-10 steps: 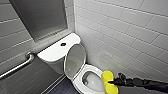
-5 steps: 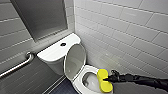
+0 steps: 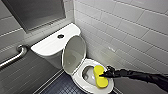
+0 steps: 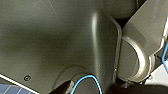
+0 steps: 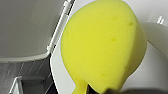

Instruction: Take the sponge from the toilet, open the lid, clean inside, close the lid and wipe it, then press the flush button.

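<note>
Gripping the yellow sponge (image 3: 99, 78), the right hand (image 3: 104, 74) reaches in from the lower right of the frame over the toilet (image 3: 80, 77) bowl. The lid (image 3: 74, 53) stands raised before the tank (image 3: 50, 45), centre frame.

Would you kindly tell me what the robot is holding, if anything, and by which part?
The right hand pinches the yellow sponge at the middle of its long edge, above the toilet bowl.

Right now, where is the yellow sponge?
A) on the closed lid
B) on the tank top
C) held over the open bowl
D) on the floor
C: the right hand grips the sponge over the toilet bowl, and the lid stands raised.
</note>
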Tool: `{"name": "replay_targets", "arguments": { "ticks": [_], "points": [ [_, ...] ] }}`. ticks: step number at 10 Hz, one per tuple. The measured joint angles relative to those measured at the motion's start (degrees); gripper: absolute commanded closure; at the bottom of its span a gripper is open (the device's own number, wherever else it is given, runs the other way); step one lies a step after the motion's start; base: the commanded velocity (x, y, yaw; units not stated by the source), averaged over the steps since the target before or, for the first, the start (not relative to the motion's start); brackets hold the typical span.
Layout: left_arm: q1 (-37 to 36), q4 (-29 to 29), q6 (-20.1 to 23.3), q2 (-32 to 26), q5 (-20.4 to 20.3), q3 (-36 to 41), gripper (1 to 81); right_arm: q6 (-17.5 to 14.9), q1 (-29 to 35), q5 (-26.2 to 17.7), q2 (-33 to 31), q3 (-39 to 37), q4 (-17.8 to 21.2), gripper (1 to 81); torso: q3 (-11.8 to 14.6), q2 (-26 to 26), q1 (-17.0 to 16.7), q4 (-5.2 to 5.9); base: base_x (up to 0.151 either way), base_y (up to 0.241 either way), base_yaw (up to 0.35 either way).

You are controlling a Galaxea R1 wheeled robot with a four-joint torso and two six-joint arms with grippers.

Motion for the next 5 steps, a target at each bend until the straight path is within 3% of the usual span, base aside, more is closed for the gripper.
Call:
{"name": "replay_targets", "arguments": {
  "ticks": [5],
  "points": [
    [-0.4,0.0,0.0,0.3,-0.2,0.0,1.0,0.0,2.7,-0.4,3.9,-4.7,0.0,81.1,-0.6,0.0,0.0,-0.02,0.0,0.0,0.0]
  ]
}}
